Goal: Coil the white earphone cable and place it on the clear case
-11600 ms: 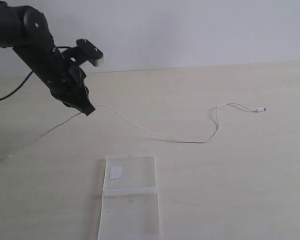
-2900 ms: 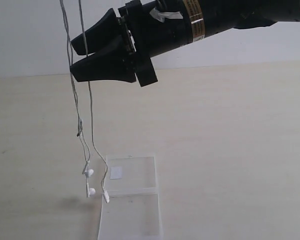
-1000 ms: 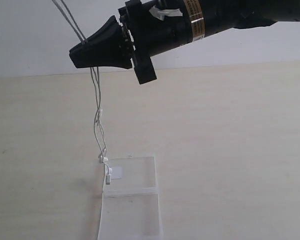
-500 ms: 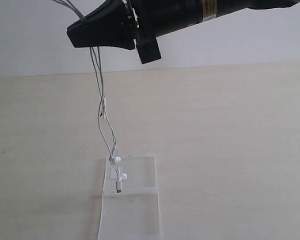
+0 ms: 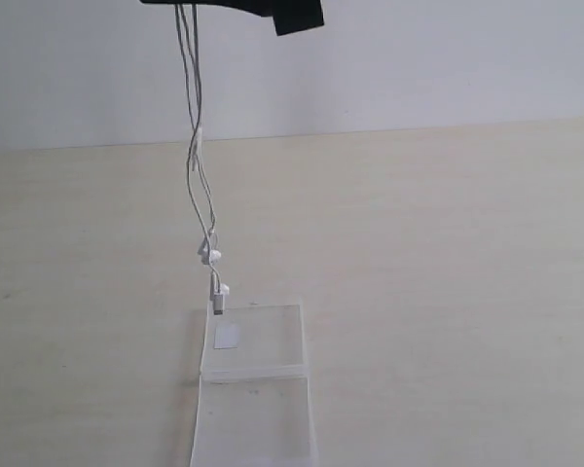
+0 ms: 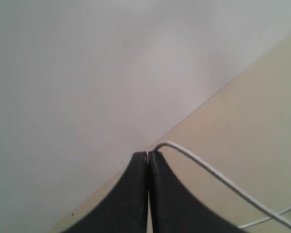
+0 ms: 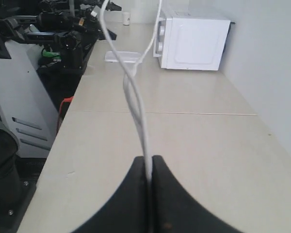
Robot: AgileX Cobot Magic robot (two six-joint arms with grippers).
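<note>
Your white earphone cable [image 5: 192,146] is dangling in a few loose strands in the exterior view, coming down from a dark bit of arm [image 5: 297,15] at the upper edge. The two earbuds [image 5: 210,254] sit one above the other near the bottom of the strands. The plug end [image 5: 217,307] hangs lowest, right at the far edge of the clear case [image 5: 263,409]; can't tell if it's actually touching. The case lies opened out flat on the bench [image 5: 448,292], and the half with the white sticker [image 5: 227,337] is the one farther from the camera.

Your right fingers [image 7: 136,199] are squeezed together with the strands clamped between them, twisting around each other past the tips. Your left fingers [image 6: 131,194] are pressed tight too, with the cable coming out right at their tips. The right wrist view also catches a white microwave [image 7: 191,41] down the far end of the bench.
</note>
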